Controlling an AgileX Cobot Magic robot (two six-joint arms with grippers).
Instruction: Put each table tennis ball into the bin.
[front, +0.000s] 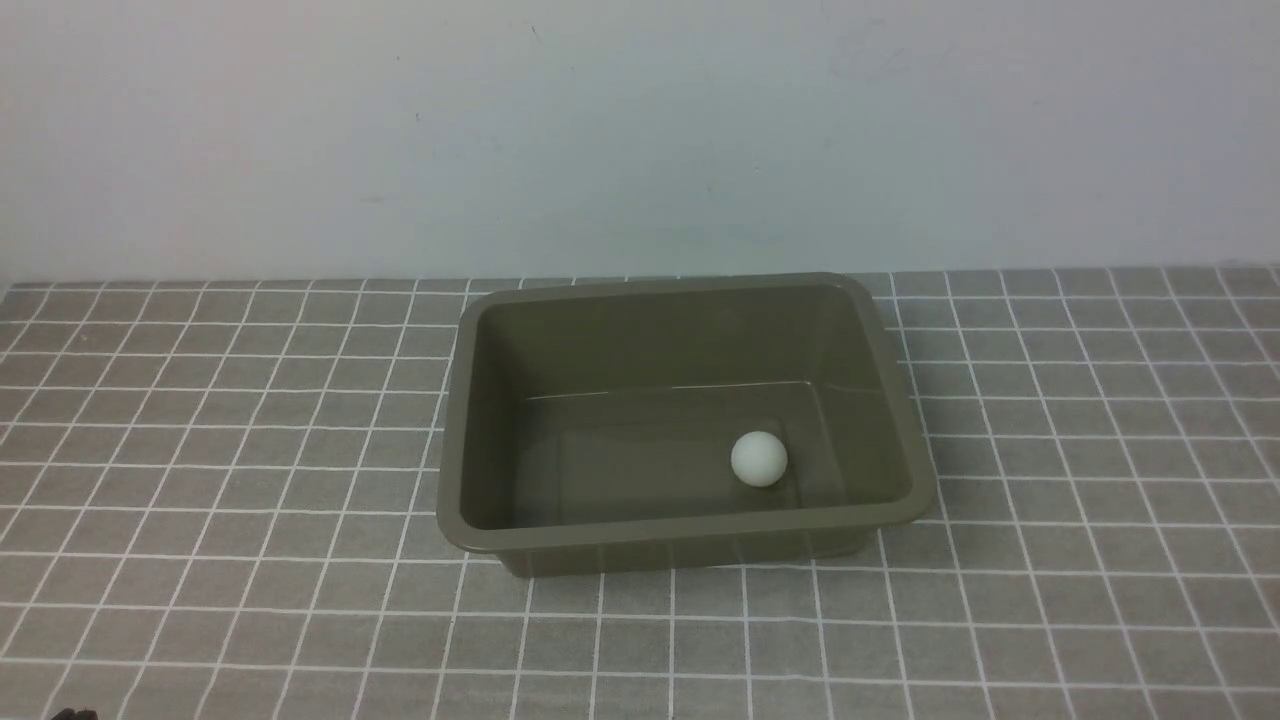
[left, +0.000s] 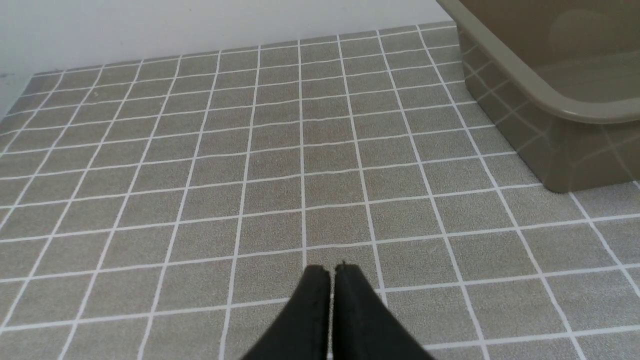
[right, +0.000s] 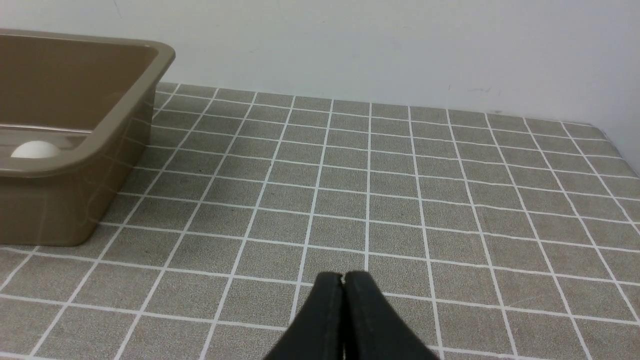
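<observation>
The white table tennis ball (front: 759, 459) lies on the floor of the olive-green bin (front: 455, 440), toward its front right. In the right wrist view the ball's top (right: 35, 149) shows over the bin's rim (right: 125, 125). In the left wrist view a corner of the bin (left: 550, 100) shows, with no ball in sight. My left gripper (left: 332, 268) is shut and empty, over the tablecloth away from the bin. My right gripper (right: 343, 275) is shut and empty, over the tablecloth on the bin's other side. Neither gripper shows in the front view.
A grey tablecloth with a white grid (front: 200, 450) covers the table. A pale wall (front: 640, 130) rises right behind the bin. The table's right end (right: 617, 145) shows in the right wrist view.
</observation>
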